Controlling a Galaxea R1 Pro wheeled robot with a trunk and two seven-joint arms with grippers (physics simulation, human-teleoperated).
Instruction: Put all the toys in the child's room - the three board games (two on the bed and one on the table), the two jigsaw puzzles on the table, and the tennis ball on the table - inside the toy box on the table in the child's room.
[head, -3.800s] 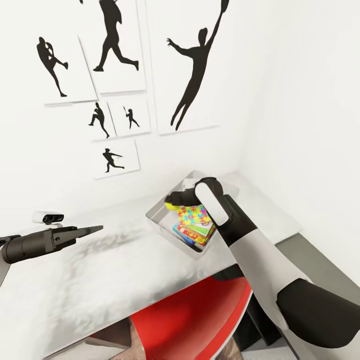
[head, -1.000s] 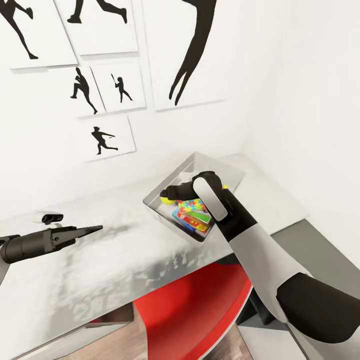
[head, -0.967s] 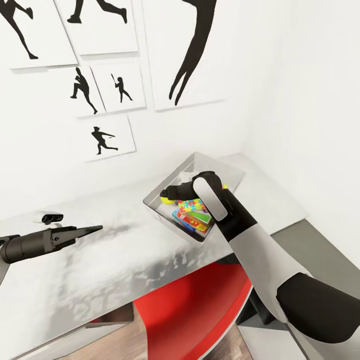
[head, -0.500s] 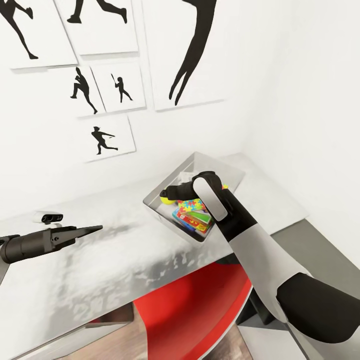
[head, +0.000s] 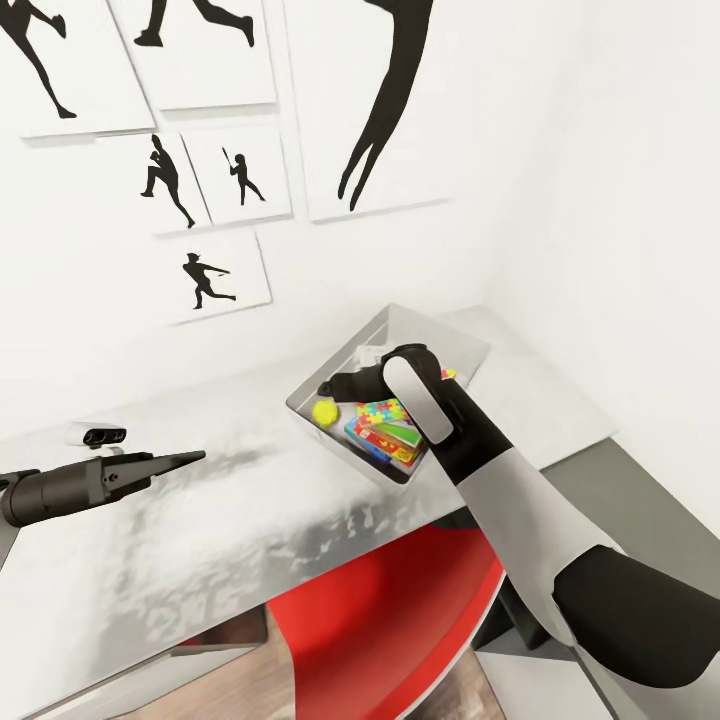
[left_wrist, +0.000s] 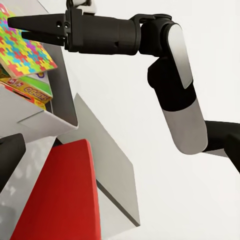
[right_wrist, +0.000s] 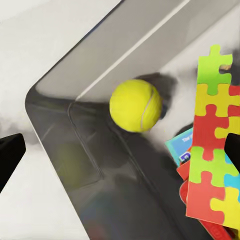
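The tennis ball (head: 324, 411) lies loose in the near left corner of the toy box (head: 318, 432), which stands on the table (head: 200, 540). Just above the ball hovers my right gripper (head: 324, 388), open; the right wrist view has the ball (right_wrist: 136, 105) free between the spread fingertips (right_wrist: 10, 152), against the box wall (right_wrist: 100, 70). A jigsaw puzzle (head: 386, 410) lies on a board game (head: 392, 441) in the box, also seen as puzzle (right_wrist: 212, 150) and puzzle (left_wrist: 20, 47). My left gripper (head: 195, 458) hangs open over the table's left part, holding nothing.
A red chair (head: 400, 630) is tucked under the table's front edge. A small white camera (head: 97, 435) sits on my left gripper's wrist. Posters (head: 210, 275) hang on the wall behind. The lower grey cabinet top (head: 640, 530) lies right of my arm.
My right gripper has opened and the tennis ball has dropped from it into the toy box corner. Since the oldest frame the head camera tilted down. The left arm stayed still.
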